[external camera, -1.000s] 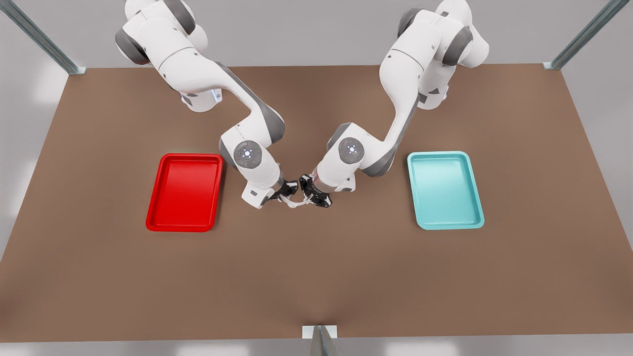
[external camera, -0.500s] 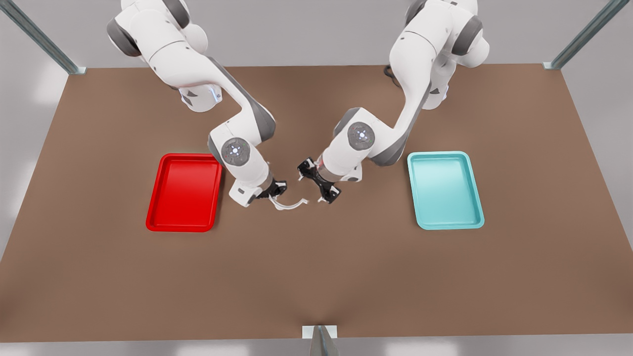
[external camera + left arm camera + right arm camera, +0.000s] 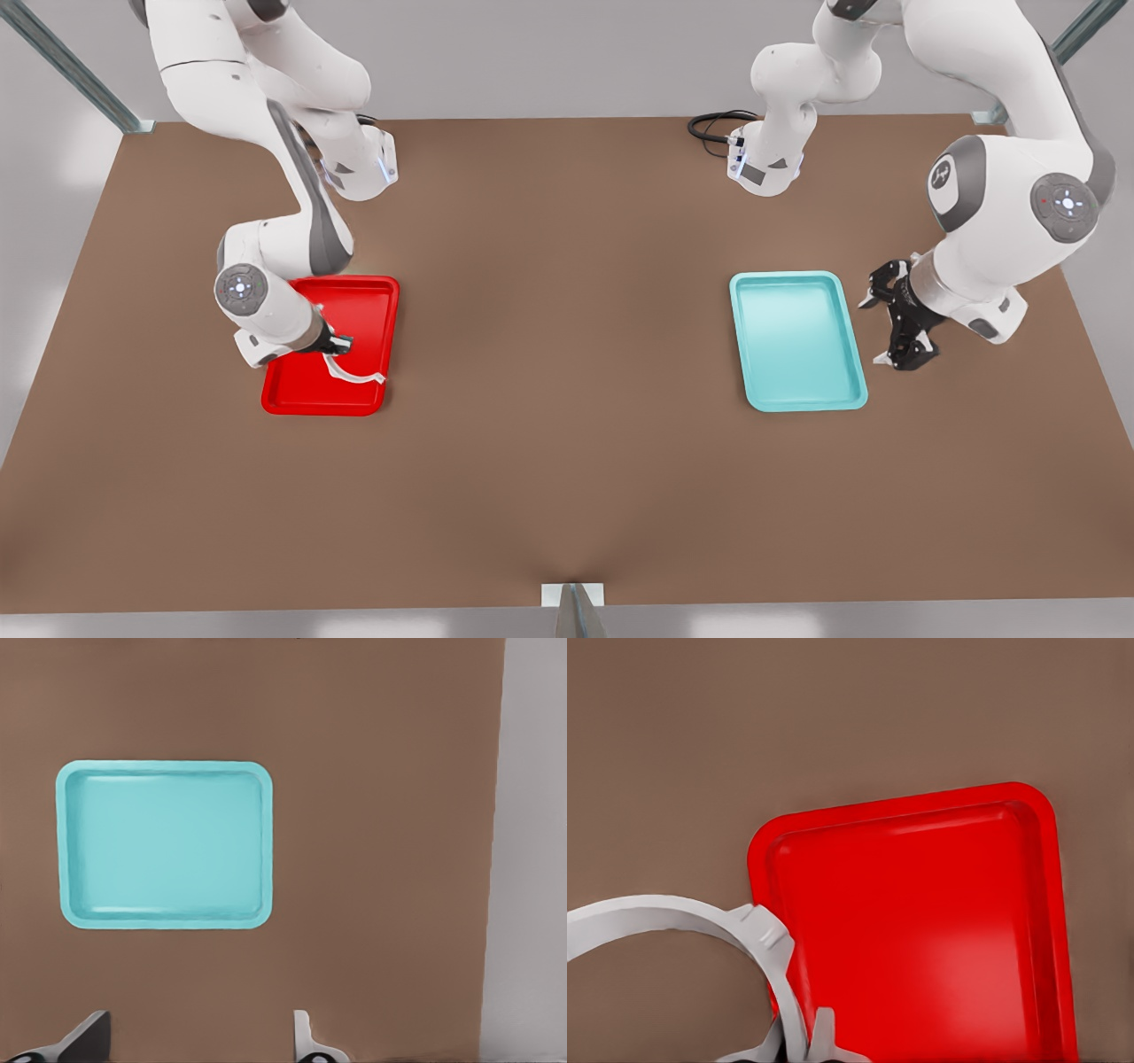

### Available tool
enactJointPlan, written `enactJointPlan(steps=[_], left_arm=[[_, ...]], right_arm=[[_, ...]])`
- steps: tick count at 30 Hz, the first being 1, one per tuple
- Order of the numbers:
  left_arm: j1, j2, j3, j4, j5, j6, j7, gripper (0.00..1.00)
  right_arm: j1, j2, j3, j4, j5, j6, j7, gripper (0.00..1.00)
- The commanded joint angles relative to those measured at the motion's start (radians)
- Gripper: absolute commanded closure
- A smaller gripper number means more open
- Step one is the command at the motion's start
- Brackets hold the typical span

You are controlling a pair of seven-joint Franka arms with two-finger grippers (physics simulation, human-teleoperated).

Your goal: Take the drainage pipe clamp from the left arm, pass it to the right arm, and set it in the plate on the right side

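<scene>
A brown table (image 3: 567,461) is carrying two trays. The right gripper (image 3: 339,344) is pinching one drainage pipe clamp (image 3: 356,374) above the plate (image 3: 372,306). The left gripper (image 3: 899,319) is hanging spread and empty beside the teal tray (image 3: 797,341).

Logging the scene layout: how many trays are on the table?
2. The red plate lies at the front view's left, under the right gripper holding the drainage pipe clamp; the teal tray lies right, beside the open left gripper.

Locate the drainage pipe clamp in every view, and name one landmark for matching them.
Front view: drainage pipe clamp hangs from the right hand over the red plate.
Right wrist view: clamp curves beside the plate.
Left wrist view: not in it.
Shared landmark: the red plate.
</scene>
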State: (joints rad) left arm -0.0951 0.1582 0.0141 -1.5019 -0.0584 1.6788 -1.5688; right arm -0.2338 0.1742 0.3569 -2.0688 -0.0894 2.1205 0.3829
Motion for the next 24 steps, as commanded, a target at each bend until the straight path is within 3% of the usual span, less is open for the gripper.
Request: enactJointPlan(steps=[1, 11, 13, 16, 18, 20, 21, 22, 23, 24], left_arm=[[0.003, -0.002, -0.002, -0.001, 0.043, -0.016, 1.593, 0.0], [0.002, 0.011, -0.002, 0.0, 0.041, -0.065, 1.586, 0.0], [0.002, 0.018, 0.0, 0.003, 0.043, -0.064, 1.586, 0.0], [0.002, 0.024, 0.0, 0.012, 0.045, -0.064, 1.589, 0.0], [0.002, 0.032, 0.0, 0.02, 0.045, -0.064, 1.589, 0.0], [0.002, 0.046, 0.0, 0.038, 0.045, -0.062, 1.589, 0.0], [0.002, 0.046, 0.0, 0.039, 0.045, -0.062, 1.587, 0.0], [0.002, 0.046, 0.0, 0.039, 0.043, -0.065, 1.586, 0.0], [0.0, 0.044, 0.0, 0.039, 0.043, -0.067, 1.583, 0.0], [0.002, 0.044, 0.0, 0.04, 0.043, -0.07, 1.584, 0.0]], right_arm=[[-0.045, -0.001, 0.001, -0.025, -0.006, 0.003, -0.18, 0.75], [-0.163, 0.133, -0.001, -0.068, -0.013, 0.055, -0.253, 0.71], [-0.163, 0.134, -0.001, -0.059, -0.013, 0.042, -0.249, 0.0], [-0.162, 0.107, 0.017, 0.104, -0.013, -0.131, -0.266, 0.0], [-0.162, 0.105, 0.053, 0.424, -0.007, -0.388, -0.343, 0.0], [-0.163, 0.073, 0.074, 0.628, -0.004, -0.499, -0.392, 0.0], [-0.084, -0.036, -0.022, 0.587, -0.001, -0.496, -0.395, 0.0], [0.246, -0.153, -0.369, 0.463, 0.045, -0.456, -0.398, 0.0], [0.309, -0.226, -0.42, 0.326, 0.06, -0.375, -0.404, 0.0], [0.309, -0.112, -0.398, 0.468, 0.06, -0.476, -0.432, 0.0]])
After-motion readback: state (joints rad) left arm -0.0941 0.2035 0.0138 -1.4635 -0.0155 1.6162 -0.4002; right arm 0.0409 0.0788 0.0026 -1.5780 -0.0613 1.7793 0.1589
